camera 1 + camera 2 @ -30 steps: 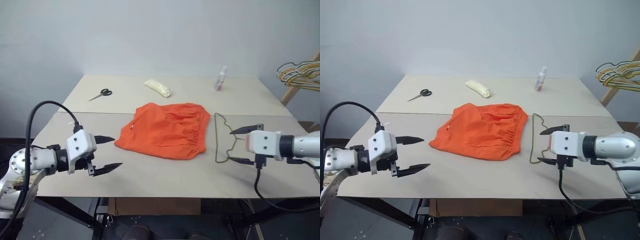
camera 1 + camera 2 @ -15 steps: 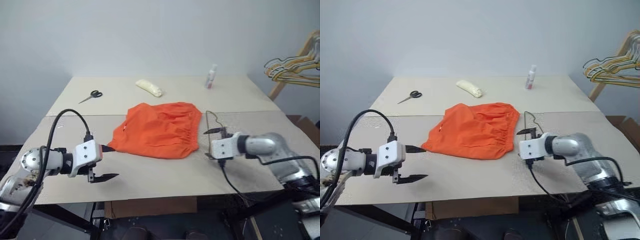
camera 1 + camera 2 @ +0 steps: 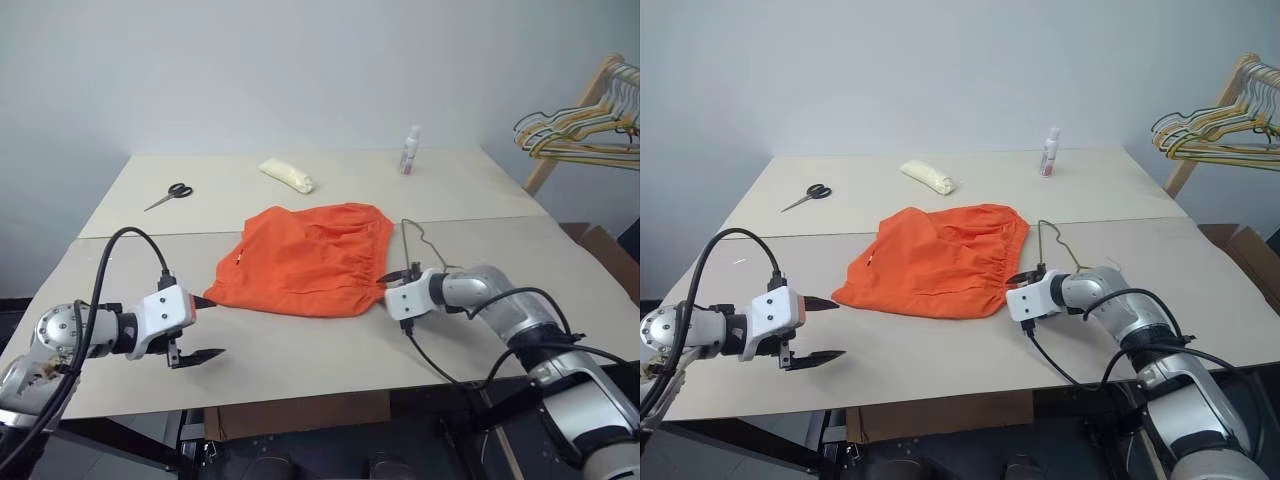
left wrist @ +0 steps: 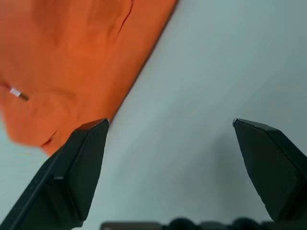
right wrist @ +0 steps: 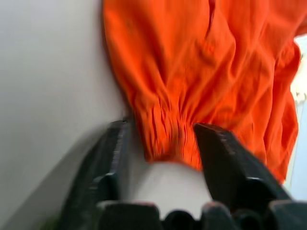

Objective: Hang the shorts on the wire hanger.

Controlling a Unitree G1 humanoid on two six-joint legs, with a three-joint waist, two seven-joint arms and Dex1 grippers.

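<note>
The orange shorts (image 3: 305,258) lie flat in the middle of the table (image 3: 300,350), waistband toward the right. The thin wire hanger (image 3: 418,243) lies just right of them, its lower part hidden by my right arm. My right gripper (image 3: 384,279) is at the near right corner of the waistband; in the right wrist view the gathered waistband (image 5: 165,136) sits between its narrowed fingers, still closing on it. At the near left my left gripper (image 3: 205,327) stands wide open, one fingertip (image 4: 93,132) close beside the shorts' left corner, nothing between its fingers.
At the back of the table lie black scissors (image 3: 170,192), a pale yellow bundle (image 3: 287,175) and a small white bottle (image 3: 409,150). A wooden rack with bunched hangers (image 3: 570,135) stands off the table's far right corner. A cable (image 3: 445,365) trails from my right wrist.
My right gripper has swung left and down from beside the hanger to the shorts' waistband corner and narrowed onto it. The left gripper sank a little, still open. The camera has shifted.
</note>
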